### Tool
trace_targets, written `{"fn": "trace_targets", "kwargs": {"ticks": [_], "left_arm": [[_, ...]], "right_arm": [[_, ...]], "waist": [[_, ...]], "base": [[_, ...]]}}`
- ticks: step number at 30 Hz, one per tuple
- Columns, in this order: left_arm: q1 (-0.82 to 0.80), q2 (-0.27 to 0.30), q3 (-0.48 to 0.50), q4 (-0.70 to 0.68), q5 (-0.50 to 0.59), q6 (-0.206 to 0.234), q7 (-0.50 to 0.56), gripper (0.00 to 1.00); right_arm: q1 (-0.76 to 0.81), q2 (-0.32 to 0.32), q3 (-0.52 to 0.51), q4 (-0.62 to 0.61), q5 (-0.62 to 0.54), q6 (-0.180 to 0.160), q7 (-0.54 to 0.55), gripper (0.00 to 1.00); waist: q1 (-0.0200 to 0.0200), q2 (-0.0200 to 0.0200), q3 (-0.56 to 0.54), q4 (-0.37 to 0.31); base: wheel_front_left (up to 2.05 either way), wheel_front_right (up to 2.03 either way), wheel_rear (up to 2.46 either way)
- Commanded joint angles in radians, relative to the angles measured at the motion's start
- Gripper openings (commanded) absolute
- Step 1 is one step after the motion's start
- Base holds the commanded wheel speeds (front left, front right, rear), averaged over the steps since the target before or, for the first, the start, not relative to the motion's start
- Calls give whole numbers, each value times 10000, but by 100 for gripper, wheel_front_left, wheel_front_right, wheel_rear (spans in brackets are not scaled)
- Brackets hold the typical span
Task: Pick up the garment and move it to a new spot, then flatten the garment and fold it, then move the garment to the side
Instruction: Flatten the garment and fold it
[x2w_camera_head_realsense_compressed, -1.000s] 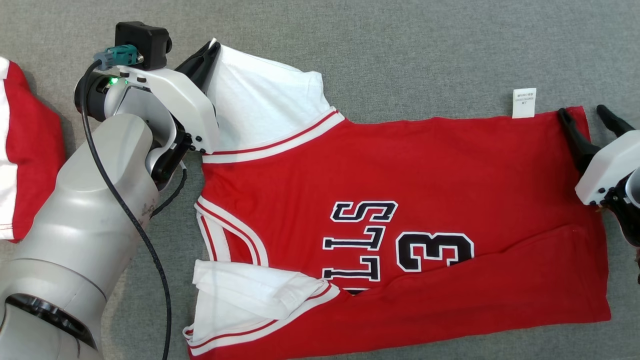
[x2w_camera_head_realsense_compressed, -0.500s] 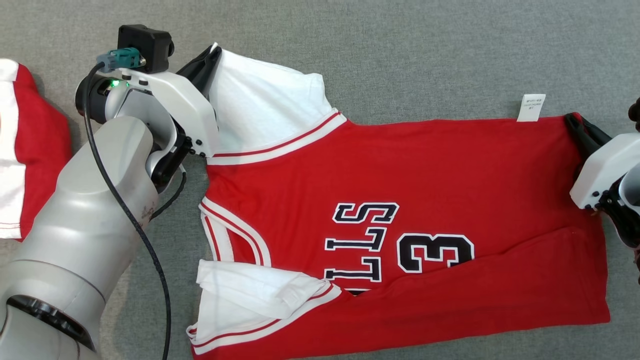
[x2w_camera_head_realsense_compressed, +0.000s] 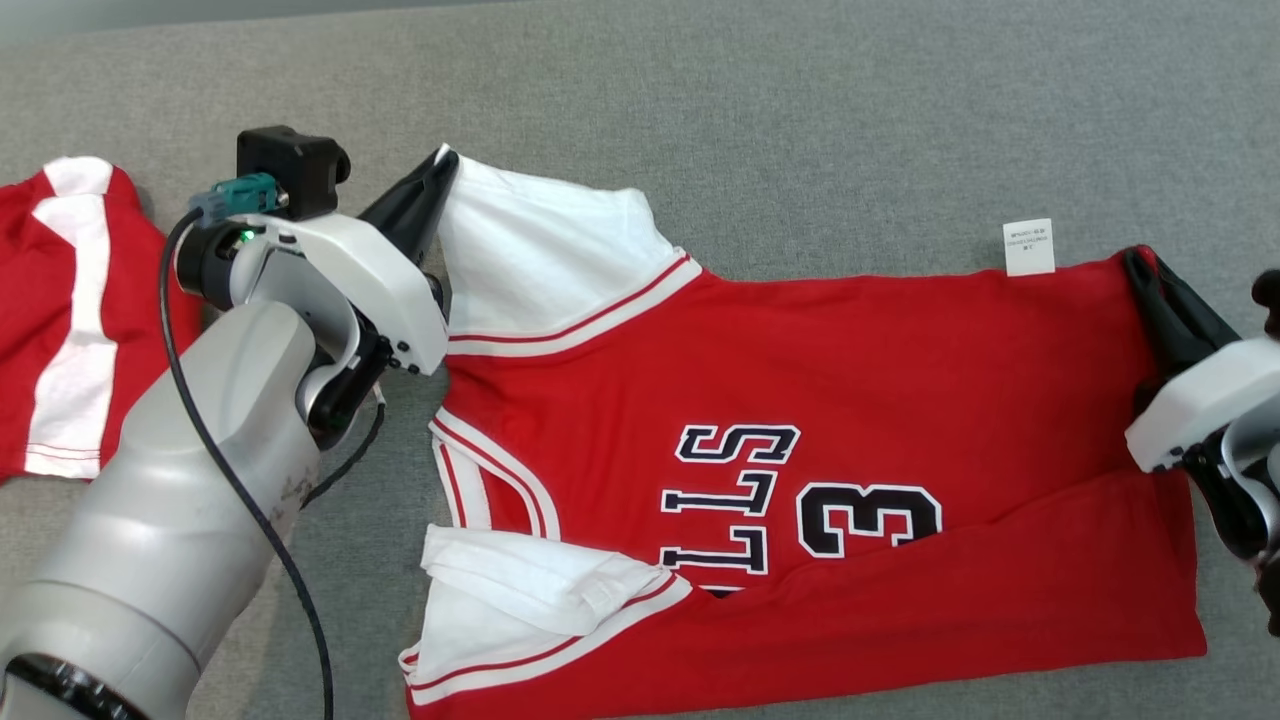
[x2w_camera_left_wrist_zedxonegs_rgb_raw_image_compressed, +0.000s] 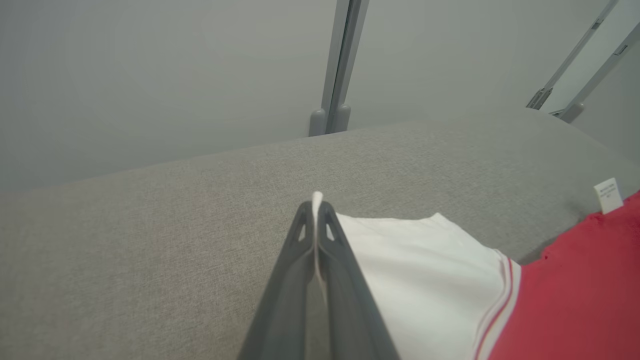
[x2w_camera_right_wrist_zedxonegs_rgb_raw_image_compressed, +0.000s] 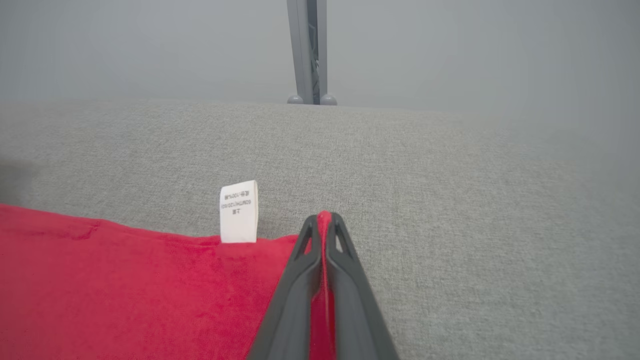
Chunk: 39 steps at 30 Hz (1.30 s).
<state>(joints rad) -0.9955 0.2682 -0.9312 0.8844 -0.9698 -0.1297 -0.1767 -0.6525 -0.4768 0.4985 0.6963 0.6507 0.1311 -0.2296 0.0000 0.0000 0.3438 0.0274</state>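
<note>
Head view, item one: red jersey (x2w_camera_head_realsense_compressed: 850, 380) with white sleeves and black-and-white lettering. It lies spread front-up across the middle of the grey fabric-covered worktop (x2w_camera_head_realsense_compressed: 800, 120), collar toward the left edge and hem toward the right. A near strip appears folded over onto the front, with the near sleeve (x2w_camera_head_realsense_compressed: 520, 600) bunched.

Item two: left gripper (x2w_camera_head_realsense_compressed: 443, 165), fingers pressed together on the tip of the far white sleeve (x2w_camera_head_realsense_compressed: 540, 260); the left wrist view (x2w_camera_left_wrist_zedxonegs_rgb_raw_image_compressed: 315, 207) confirms cloth between them.

Item three: right gripper (x2w_camera_head_realsense_compressed: 1140, 262), pinching the far hem corner (x2w_camera_right_wrist_zedxonegs_rgb_raw_image_compressed: 324, 217), just beside the white care label (x2w_camera_right_wrist_zedxonegs_rgb_raw_image_compressed: 239, 211).

Step judged in hand: the far edge is gripped at both ends, ready for lifting.
- Raise both ends together.
- Keep the cloth taut between them.
- Travel level, so the edge lands straight.

Room:
- Broad bare worktop lies beyond the far edge of the jersey.
- A second red-and-white garment (x2w_camera_head_realsense_compressed: 70, 310) lies at the left edge, near the left forearm; steer clear of it.
- A grey metal post (x2w_camera_right_wrist_zedxonegs_rgb_raw_image_compressed: 307, 50) stands past the far edge.
</note>
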Motion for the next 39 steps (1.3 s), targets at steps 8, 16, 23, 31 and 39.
{"fn": "trace_targets", "kwargs": {"ticks": [8, 16, 23, 31, 39], "left_arm": [[1194, 1068, -183, -1869, -161, 87, -250, 0], [2454, 2128, -347, -4099, -146, 750, -26, 0], [3579, 3283, -513, -6541, -137, 1565, 337, 0], [4397, 4397, -851, -8540, -85, 2176, 1008, 0], [4987, 5289, -1317, -10003, -380, 2424, 2086, 0]], "right_arm": [[1082, -235, -666, -248, 114, -7, -372, 0], [2091, -255, -1655, -1034, -211, -7, -374, 0], [2981, -361, -2305, -1520, -368, -7, -377, 0], [3581, -615, -2245, -1881, -380, -7, -358, 0], [3966, -1093, -1793, -2438, -244, -7, 30, 0]], "waist": [[0, 0, -553, 268], [0, 0, -763, 425], [0, 0, -909, 596], [0, 0, -1091, 707], [0, 0, -1341, 653]], "base": [[0, 0, 0], [0, 0, 0], [0, 0, 0], [0, 0, 0], [0, 0, 0]]}}
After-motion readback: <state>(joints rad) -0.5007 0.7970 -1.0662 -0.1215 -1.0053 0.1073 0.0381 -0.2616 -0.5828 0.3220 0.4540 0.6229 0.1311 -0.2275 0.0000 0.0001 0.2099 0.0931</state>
